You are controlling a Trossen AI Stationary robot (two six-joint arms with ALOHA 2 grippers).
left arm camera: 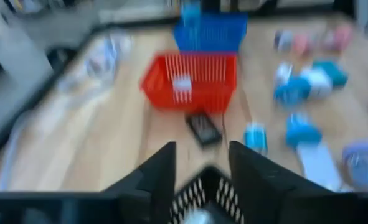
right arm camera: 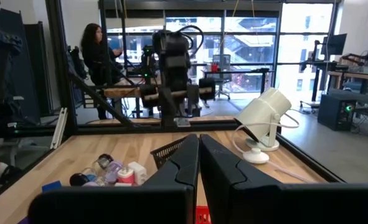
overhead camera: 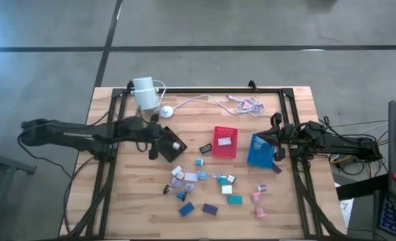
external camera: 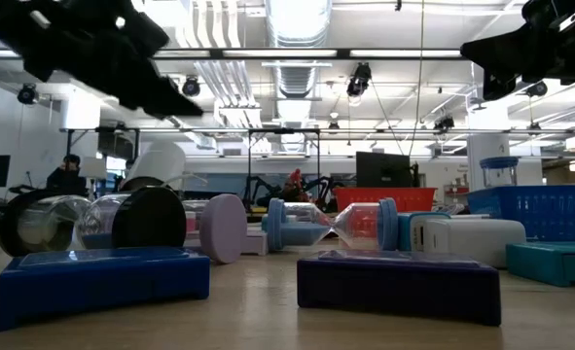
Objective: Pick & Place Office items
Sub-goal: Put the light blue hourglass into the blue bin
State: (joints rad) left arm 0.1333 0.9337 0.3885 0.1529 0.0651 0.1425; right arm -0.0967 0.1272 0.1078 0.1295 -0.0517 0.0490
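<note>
Trays, three, small, square, of slatted plastic, on a pale wood-plank table (overhead camera: pixel 117 201); red tray (overhead camera: pixel 225 142) at centre, upright, holding one small white piece; blue tray (overhead camera: pixel 260 150) just right of it, tilted, contents not discernible; black tray (overhead camera: pixel 169 145) to the left, upright, directly under the left gripper (left arm camera: pixel 199 177), a pale object showing inside it in the left wrist view. Left gripper's two dark fingers stand slightly apart over the black tray's rim; they do not pinch it. Right gripper (overhead camera: pixel 277 138) at the blue tray's right edge, fingers pressed together, nothing seen between them. Office items (overhead camera: pixel 214 189), loose, scattered across the near-centre table below the trays: small blocks and short cylinders, teal, blue, purple, white, pink; one dark flat piece (overhead camera: pixel 205 148) lies between black and red trays. White cylinder (overhead camera: pixel 145 92), smooth, at the far left, its cable (overhead camera: pixel 211 100) trailing right along the far edge.
</note>
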